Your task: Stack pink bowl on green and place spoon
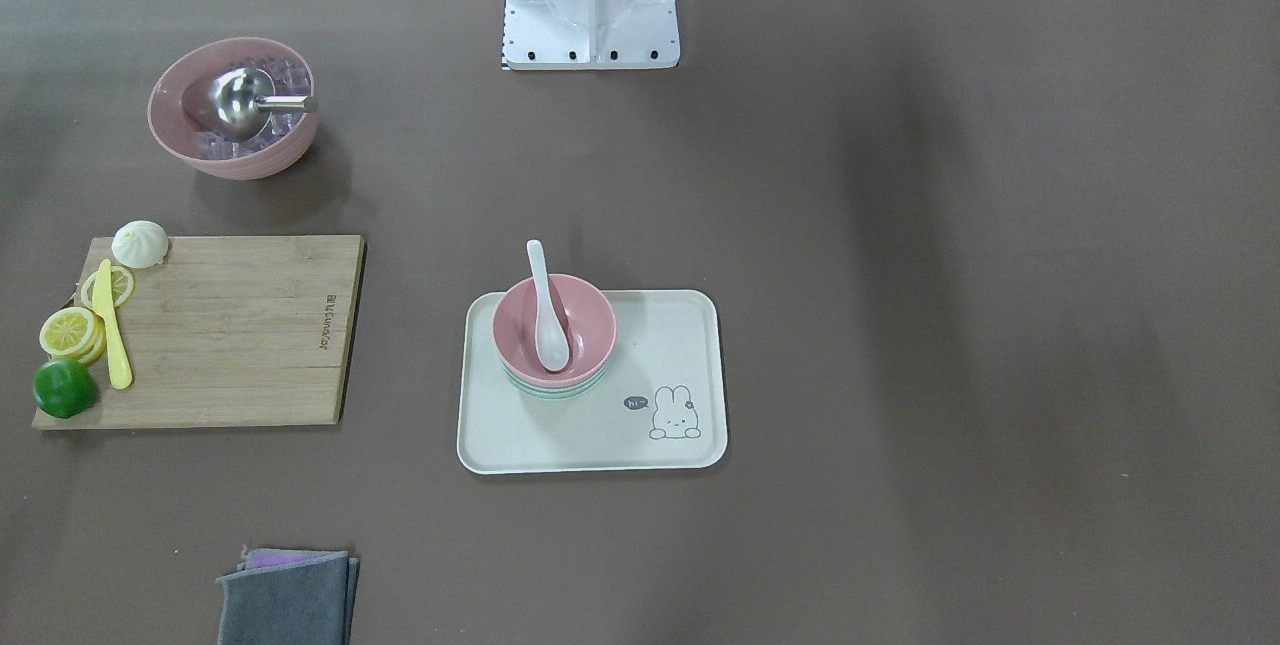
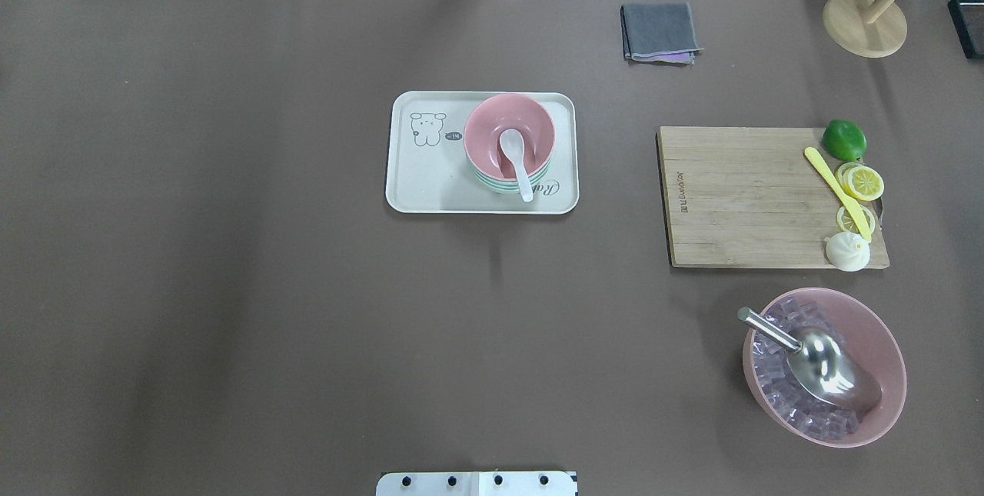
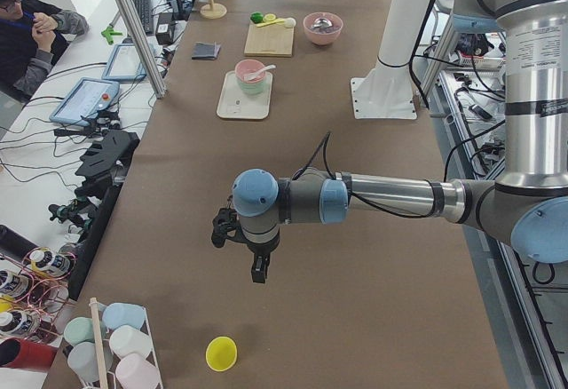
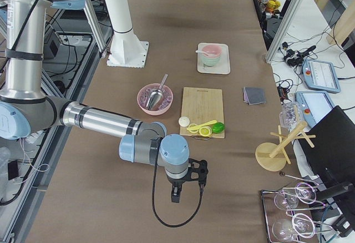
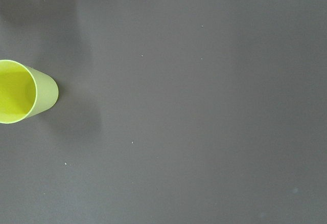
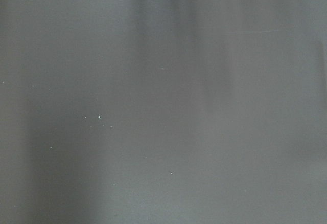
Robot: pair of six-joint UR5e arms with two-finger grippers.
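The small pink bowl sits stacked on the green bowl on the cream tray. The white spoon lies in the pink bowl, its handle sticking out over the rim. The stack also shows in the overhead view. My left gripper hangs over bare table at the far left end, seen only in the left side view. My right gripper hangs over bare table at the far right end, seen only in the right side view. I cannot tell whether either is open or shut.
A large pink bowl holds ice cubes and a metal scoop. A wooden cutting board carries a lime, lemon slices, a yellow knife and a bun. A grey folded cloth lies beyond the tray. A yellow cup lies near the left gripper.
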